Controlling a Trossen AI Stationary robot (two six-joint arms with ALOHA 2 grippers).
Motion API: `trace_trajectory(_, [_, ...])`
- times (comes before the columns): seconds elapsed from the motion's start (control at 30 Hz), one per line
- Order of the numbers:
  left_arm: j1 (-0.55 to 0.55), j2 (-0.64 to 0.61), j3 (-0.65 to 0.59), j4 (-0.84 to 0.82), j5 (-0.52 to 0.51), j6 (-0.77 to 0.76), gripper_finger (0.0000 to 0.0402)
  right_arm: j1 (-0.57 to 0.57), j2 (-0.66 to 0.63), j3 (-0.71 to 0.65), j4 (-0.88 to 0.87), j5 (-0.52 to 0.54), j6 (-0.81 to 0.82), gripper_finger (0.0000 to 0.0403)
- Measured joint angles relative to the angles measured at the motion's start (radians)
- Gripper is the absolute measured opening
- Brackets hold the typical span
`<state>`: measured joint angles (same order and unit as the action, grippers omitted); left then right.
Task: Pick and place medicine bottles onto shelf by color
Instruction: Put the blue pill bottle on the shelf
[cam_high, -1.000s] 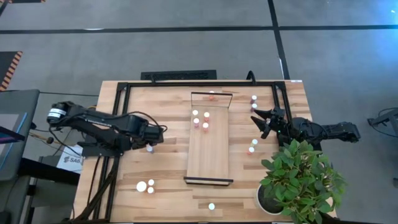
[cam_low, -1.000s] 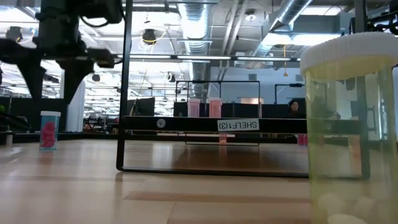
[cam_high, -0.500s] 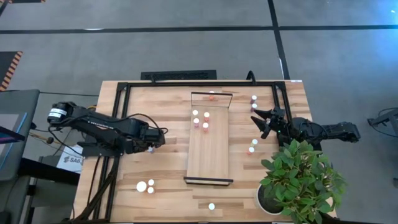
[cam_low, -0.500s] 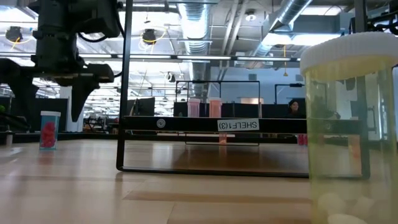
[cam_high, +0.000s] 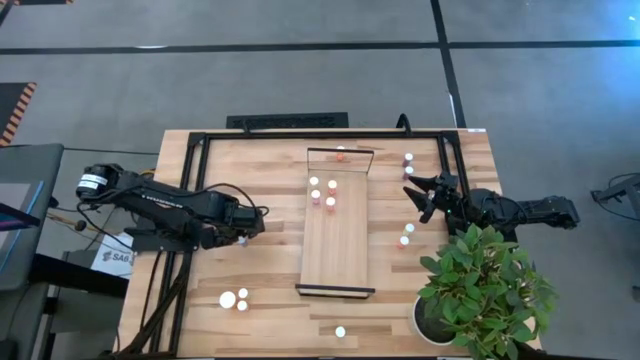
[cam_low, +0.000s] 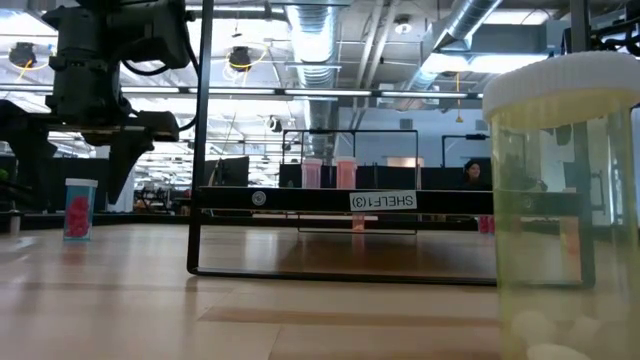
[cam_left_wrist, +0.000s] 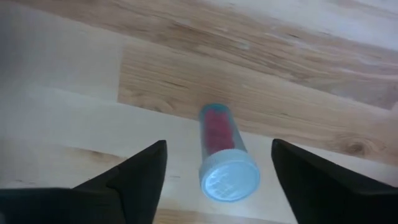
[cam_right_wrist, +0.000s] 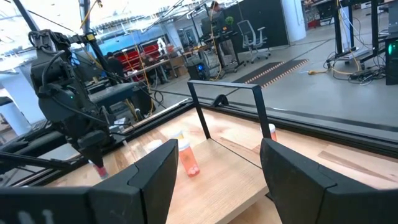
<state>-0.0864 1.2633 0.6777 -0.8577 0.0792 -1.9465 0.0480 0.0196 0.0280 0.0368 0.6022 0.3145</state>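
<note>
My left gripper (cam_high: 243, 234) is open over a reddish medicine bottle with a white cap (cam_left_wrist: 225, 163), which stands upright on the table left of the shelf. The fingers stand on either side of the bottle without touching it; this also shows in the low view (cam_low: 80, 208). The shelf (cam_high: 336, 240) lies in the table's middle with several bottles (cam_high: 323, 192) standing at its far end. My right gripper (cam_high: 425, 195) is open and empty right of the shelf, near loose bottles (cam_high: 406, 234).
Three bottles, one with a larger cap (cam_high: 228, 299), stand near the front left. One bottle (cam_high: 340, 331) stands at the front edge, close before the low camera (cam_low: 560, 200). Two bottles (cam_high: 408, 164) stand at the far right. A potted plant (cam_high: 485, 290) fills the front right corner.
My left gripper has gone down, over the reddish bottle. Its open fingers now stand on either side of the bottle. The bottle has kept its place.
</note>
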Motion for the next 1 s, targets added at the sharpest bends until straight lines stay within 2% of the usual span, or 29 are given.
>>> trace_trajectory(0.3, [0.000,0.000,0.000,-0.004,-0.010,0.000,0.0167,0.000,0.000,0.000,0.000,0.000,0.000,0.0251])
trace_trajectory(0.5, [0.000,0.000,0.000,-0.004,-0.012,0.000,0.0117,0.000,0.000,0.000,0.000,0.000,0.000,0.0251])
trace_trajectory(0.67, [0.000,0.000,0.000,-0.002,0.002,0.019,0.0099,0.000,0.000,0.000,0.000,0.000,0.000,0.0251])
trace_trajectory(1.0, [0.000,0.000,0.027,0.002,0.015,0.033,0.0099,0.000,0.000,0.000,0.000,0.000,0.000,0.0251])
